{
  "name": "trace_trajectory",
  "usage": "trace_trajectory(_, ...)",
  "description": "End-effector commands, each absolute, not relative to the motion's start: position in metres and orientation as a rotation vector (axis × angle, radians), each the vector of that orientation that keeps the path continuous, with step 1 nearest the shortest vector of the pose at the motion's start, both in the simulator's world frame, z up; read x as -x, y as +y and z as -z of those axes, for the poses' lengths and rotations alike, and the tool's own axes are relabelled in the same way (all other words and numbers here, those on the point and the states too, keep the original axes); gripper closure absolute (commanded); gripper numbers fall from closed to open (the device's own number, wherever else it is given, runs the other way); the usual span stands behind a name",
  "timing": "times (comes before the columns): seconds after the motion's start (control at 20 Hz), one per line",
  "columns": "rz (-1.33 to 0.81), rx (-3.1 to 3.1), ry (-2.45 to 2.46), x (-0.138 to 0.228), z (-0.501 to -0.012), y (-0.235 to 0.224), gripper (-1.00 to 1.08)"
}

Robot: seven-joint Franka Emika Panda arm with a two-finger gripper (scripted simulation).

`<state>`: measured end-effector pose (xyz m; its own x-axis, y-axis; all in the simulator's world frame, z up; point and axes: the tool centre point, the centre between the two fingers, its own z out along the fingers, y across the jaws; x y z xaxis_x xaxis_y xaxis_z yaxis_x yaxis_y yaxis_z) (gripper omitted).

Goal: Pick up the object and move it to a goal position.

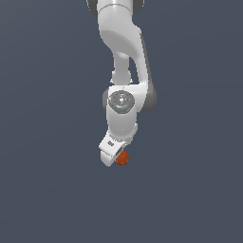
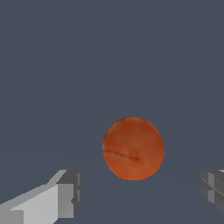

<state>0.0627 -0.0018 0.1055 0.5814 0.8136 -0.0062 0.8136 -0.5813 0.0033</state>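
One downward-reaching arm (image 1: 124, 71) tilts its spread end effector (image 2: 138, 197) beside the ball (image 2: 133, 148).

Flat, even light (coarse, shadowless render)

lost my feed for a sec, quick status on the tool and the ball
Tool open, fingers wide apart. Orange-red ball lies between and beyond the fingers, not gripped. Nothing else in view near it.

No legible text, apparently.
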Motion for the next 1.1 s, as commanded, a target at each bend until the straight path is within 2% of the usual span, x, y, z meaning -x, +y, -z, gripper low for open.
trace_trajectory(0.0,0.004,-2.759,1.495,-0.065,-0.102,-0.001,-0.92)
trace_trajectory(0.65,0.001,-2.713,1.584,-0.069,-0.096,-0.001,-0.92)
trace_trajectory(1.05,0.0,-2.71,1.589,-0.068,-0.06,-0.001,-0.92)
